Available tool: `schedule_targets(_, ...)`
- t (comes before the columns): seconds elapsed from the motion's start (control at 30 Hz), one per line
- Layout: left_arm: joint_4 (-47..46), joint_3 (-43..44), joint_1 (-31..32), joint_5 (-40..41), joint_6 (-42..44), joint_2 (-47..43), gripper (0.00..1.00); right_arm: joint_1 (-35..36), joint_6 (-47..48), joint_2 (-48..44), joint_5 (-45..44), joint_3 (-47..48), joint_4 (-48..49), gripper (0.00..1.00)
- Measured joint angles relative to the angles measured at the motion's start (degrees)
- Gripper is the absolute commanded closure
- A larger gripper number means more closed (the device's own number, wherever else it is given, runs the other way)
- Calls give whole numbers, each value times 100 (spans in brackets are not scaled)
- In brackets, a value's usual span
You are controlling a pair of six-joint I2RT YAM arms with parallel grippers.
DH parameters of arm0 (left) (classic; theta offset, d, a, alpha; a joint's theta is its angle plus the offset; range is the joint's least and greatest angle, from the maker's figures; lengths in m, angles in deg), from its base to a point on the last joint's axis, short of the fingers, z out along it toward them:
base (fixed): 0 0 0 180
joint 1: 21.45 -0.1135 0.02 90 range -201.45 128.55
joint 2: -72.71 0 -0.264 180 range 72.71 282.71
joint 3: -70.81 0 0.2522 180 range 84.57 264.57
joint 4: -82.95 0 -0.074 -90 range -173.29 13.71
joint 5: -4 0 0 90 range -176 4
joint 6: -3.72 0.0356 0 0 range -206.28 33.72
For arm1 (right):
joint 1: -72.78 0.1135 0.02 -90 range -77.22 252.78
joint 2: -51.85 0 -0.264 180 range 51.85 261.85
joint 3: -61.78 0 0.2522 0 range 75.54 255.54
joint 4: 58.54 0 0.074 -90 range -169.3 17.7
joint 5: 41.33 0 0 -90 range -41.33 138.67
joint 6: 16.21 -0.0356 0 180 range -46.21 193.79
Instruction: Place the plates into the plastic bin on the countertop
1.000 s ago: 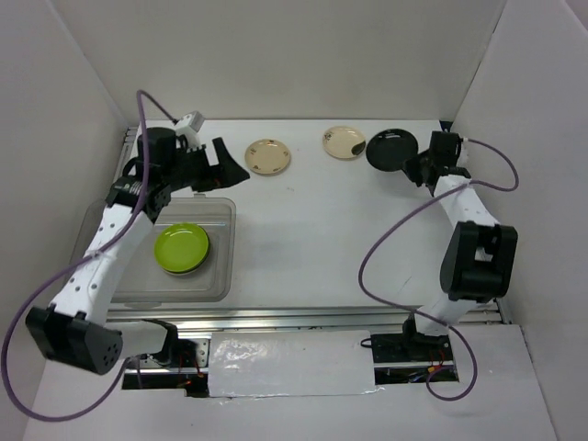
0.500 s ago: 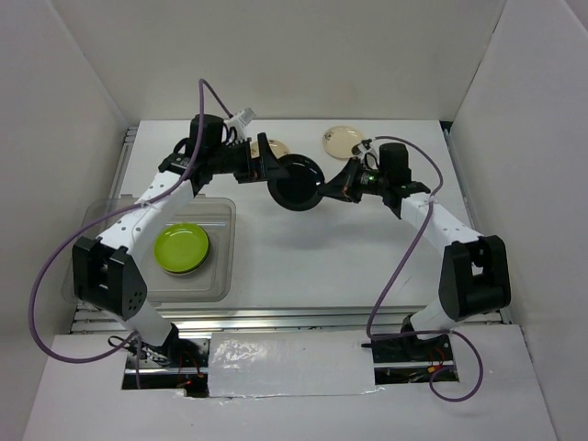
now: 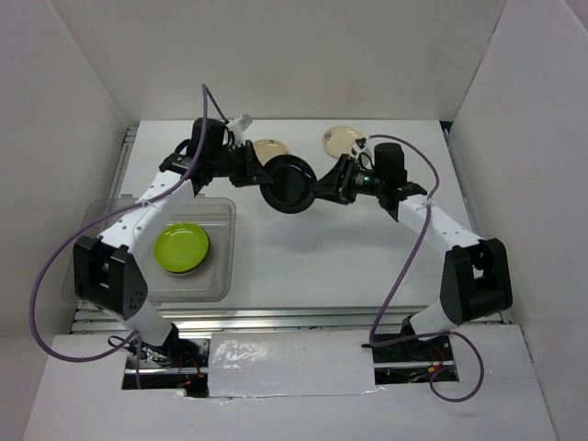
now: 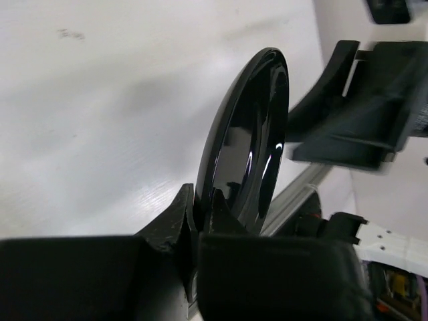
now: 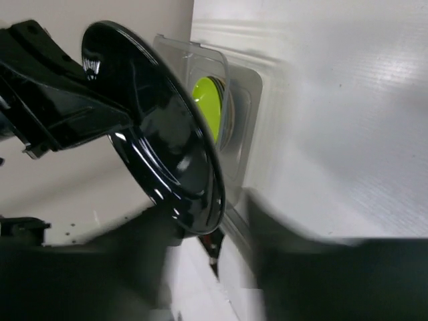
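Note:
The glossy black plate [image 3: 287,184] is held tilted above the middle of the white countertop [image 3: 303,257], between both arms. My left gripper [image 3: 260,175] is shut on its left rim; in the left wrist view the fingers [image 4: 200,207] pinch the plate [image 4: 251,147]. My right gripper [image 3: 322,191] stands open around the opposite rim, its fingers [image 4: 348,100] apart from the plate [image 5: 160,134]. A lime green plate [image 3: 181,247] lies in the clear plastic bin [image 3: 220,276] at the left. Two cream plates [image 3: 269,147] [image 3: 342,141] lie at the back.
White walls close in the table on three sides. A metal rail [image 3: 303,317] runs along the near edge. The bin [image 5: 244,134] and the green plate [image 5: 210,107] show behind the black plate in the right wrist view.
The right arm carried the black plate from the back right to the middle. The left arm swung in to meet it and shut on the rim; the right gripper opened.

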Motion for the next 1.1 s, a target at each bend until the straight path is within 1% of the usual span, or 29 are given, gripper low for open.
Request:
schedule_targets(0.03,103,0,-9,142,7,-31,100,-2,-22,0,-11,0,0,0)
schedule_targets(0.13,472,-92,-122,741,-46,-348,100,-50,87,-42,-214,-7,-74,0)
schedule_targets(0.2,697,-339,-463,1237,-214,-841,100,-168,155,-144,-463,-63,-175,0)
schedule_targets(0.27,846,-835,-1130,1755,-481,-1646,100,-330,247,-271,-645,-210,-203,0)
schedule_targets(0.33,1021,-1410,-2048,2251,-789,-2557,100,-468,321,-354,-721,-365,-227,0)
schedule_targets(0.4,1163,-1941,-2822,2747,-1036,-3388,100,-549,361,-365,-761,-487,-227,0)
schedule_targets(0.43,1276,-2166,-3093,2898,-1134,-3689,100,-557,369,-365,-765,-562,-221,0)
schedule_targets(0.5,1464,-2564,-3434,3051,-1274,-4166,100,-555,387,-365,-754,-678,-229,0)
schedule_targets(0.57,1530,-2876,-3676,3032,-1320,-4247,100,-555,398,-365,-737,-750,-227,0)
schedule_targets(0.67,1493,-3314,-3939,2868,-1349,-3934,100,-555,411,-365,-699,-772,-221,0)
schedule_targets(0.73,1464,-3571,-4017,2776,-1351,-3639,100,-555,439,-365,-678,-772,-221,0)
schedule_targets(0.8,1462,-3814,-4039,2697,-1346,-3554,99,-555,466,-365,-667,-780,-221,0)
schedule_targets(0.83,1467,-3893,-4050,2656,-1346,-3576,95,-557,472,-365,-664,-785,-221,0)
schedule_targets(0.87,1467,-3947,-4057,2610,-1340,-3620,83,-560,479,-365,-660,-791,-221,0)
schedule_targets(0.9,1458,-3965,-4057,2559,-1322,-3654,73,-566,490,-365,-651,-802,-216,0)
schedule_targets(0.93,1434,-3969,-4057,2507,-1274,-3700,45,-566,492,-365,-647,-813,-219,0)
schedule_targets(0.97,1401,-3969,-4057,2472,-1196,-3748,33,-566,492,-365,-638,-824,-221,0)
schedule_targets(1.0,1366,-3969,-4057,2426,-1178,-3805,15,-566,494,-365,-625,-826,-221,0)
schedule_targets(1.03,1357,-3967,-4057,2426,-1147,-3856,1,-568,498,-365,-614,-826,-221,0)
schedule_targets(1.1,1453,-3956,-4057,2457,-1067,-3969,1,-581,546,-365,-590,-826,-223,0)
